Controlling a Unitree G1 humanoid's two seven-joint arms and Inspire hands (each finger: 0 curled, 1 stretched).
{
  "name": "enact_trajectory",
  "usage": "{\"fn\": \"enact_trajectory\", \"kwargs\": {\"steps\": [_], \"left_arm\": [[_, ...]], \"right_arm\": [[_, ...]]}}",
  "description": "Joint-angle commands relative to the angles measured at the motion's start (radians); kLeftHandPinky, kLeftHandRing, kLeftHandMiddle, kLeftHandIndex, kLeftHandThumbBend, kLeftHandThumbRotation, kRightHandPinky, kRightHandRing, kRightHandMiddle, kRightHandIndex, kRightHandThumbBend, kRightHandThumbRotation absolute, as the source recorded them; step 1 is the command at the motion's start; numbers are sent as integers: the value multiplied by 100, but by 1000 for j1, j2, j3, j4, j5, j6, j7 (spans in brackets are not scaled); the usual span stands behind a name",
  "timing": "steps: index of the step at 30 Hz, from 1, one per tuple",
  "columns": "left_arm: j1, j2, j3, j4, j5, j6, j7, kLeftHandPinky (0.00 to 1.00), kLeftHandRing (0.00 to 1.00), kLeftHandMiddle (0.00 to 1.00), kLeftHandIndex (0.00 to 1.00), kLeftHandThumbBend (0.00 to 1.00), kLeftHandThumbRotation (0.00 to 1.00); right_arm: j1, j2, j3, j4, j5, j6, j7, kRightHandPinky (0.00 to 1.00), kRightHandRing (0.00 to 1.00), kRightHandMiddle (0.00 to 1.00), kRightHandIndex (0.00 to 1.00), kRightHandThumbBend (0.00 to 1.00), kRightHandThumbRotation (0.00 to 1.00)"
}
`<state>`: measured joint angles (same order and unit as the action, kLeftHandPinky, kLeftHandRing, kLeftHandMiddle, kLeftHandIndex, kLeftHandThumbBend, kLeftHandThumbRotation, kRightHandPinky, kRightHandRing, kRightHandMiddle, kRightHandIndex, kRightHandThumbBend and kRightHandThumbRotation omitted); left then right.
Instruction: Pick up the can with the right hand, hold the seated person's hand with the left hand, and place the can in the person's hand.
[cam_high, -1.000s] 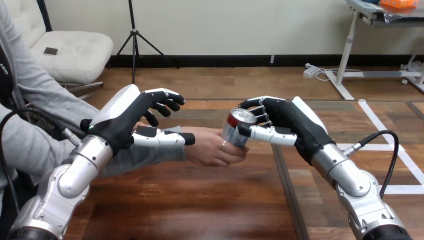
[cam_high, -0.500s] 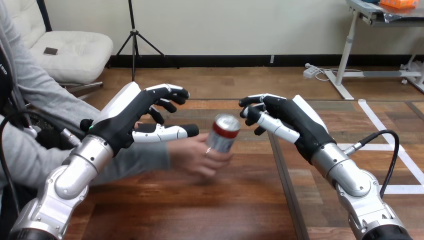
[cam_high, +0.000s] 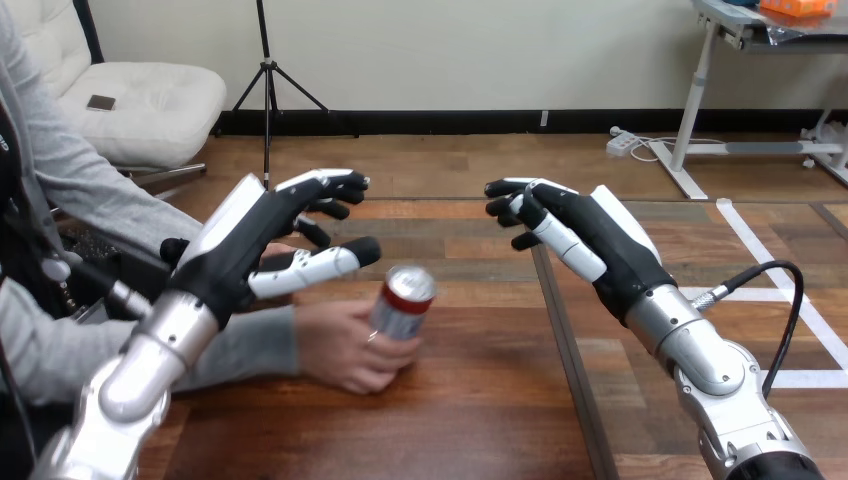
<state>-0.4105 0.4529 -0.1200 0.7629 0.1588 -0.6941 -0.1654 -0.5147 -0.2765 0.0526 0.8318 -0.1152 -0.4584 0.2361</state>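
Now, the can (cam_high: 403, 300): silver with a red band near its top, tilted, and gripped in the person's hand (cam_high: 345, 348). I see it just below and to the right of the thumb tip of my left hand (cam_high: 250, 238), and well to the left of and below my right hand (cam_high: 590, 235).
Left hand: open, with its fingers loosely spread and slightly bent. The thumb stretches out toward the can, and the hand grips nothing.
Left hand and person: my hand hangs above the person's grey-sleeved forearm (cam_high: 250, 345), its fingers clear of the wrist. I cannot tell whether the palm touches the sleeve.
Right hand: open and holding nothing, with its fingers relaxed and gently bent and the thumb lying forward along them. It is raised above the wooden table (cam_high: 480, 400).
Person's hand: below and to the right of my left hand, with its fingers wrapped round the can's lower half. It is low over the table, and I cannot tell whether it rests on the wood.
Spacing: my two hands are well apart. The can is lower than both and nearer the left one.
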Motion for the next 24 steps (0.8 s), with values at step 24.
{"fn": "enact_trajectory", "kwargs": {"steps": [24], "left_arm": [[219,-156,133,48,-236,-163,-62,76,83,83,79,58,90]], "right_arm": [[231,73,-62,-200,210,-48,108,89,92,92,92,99,100]]}}
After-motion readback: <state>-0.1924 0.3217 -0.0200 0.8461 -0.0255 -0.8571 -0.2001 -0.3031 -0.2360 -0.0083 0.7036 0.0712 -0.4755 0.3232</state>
